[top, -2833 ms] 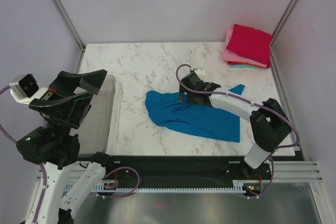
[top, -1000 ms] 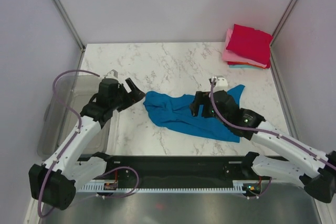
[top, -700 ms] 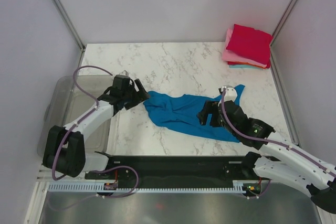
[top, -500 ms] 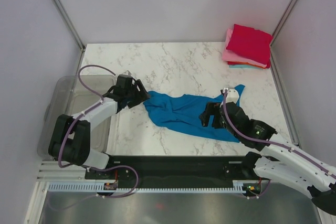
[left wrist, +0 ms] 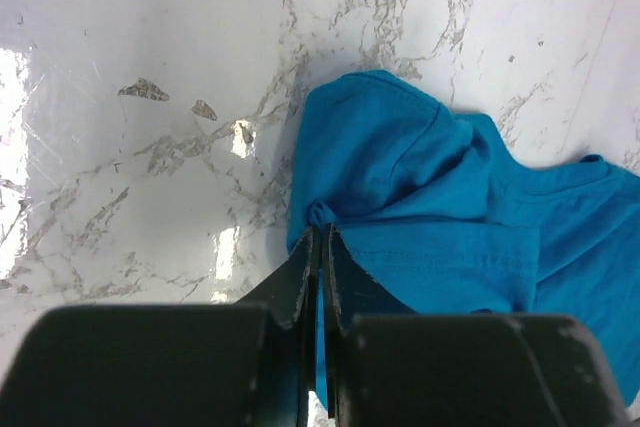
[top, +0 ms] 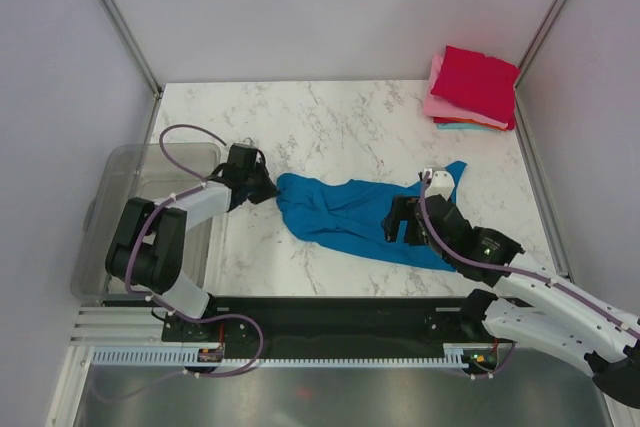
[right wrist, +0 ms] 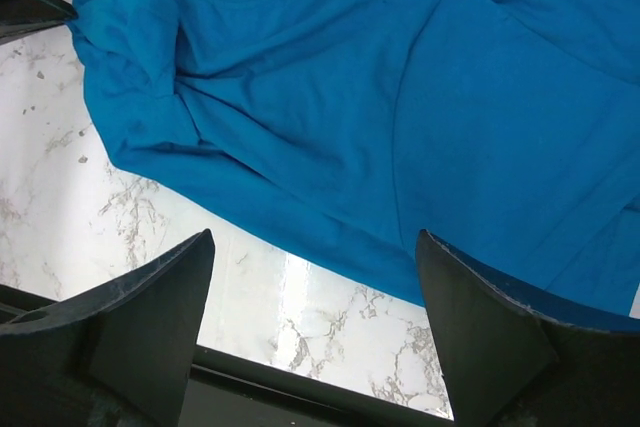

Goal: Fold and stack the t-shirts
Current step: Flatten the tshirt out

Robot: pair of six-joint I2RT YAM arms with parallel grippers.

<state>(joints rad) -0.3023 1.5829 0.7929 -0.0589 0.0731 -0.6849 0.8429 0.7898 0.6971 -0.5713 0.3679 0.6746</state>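
Observation:
A bright blue t-shirt lies crumpled across the middle of the marble table. My left gripper is shut on the shirt's left edge; in the left wrist view a thin strip of blue cloth shows pinched between the closed black fingers. My right gripper hovers over the shirt's right half, open, with nothing between its fingers; the right wrist view looks down on the blue shirt. A stack of folded t-shirts, crimson on top of pink and teal, sits at the far right corner.
A clear grey plastic bin stands at the table's left edge beside my left arm. The black rail runs along the near edge. Grey walls close in the back and both sides.
My left arm reached from beside the bin to the shirt's left edge and its jaws closed on the cloth. My right gripper drifted slightly toward the near right, staying open.

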